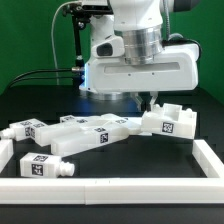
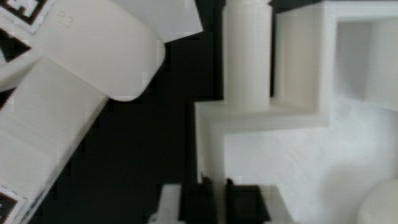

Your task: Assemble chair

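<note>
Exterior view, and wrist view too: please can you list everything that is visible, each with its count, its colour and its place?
chair parts: at least five, though they overlap and the exact count is unclear; white with black-and-white tags; one lies at the gripper toward the exterior view's right, the others are clustered toward its left.
table: one, black, under everything.
border: one, white, along the table's near edge and both sides.
pole: one, black, at the back, toward the exterior view's left.
arm: one, white, above the middle of the table.
gripper: one, dark fingers, shut, low over the right-hand chair part.
</note>
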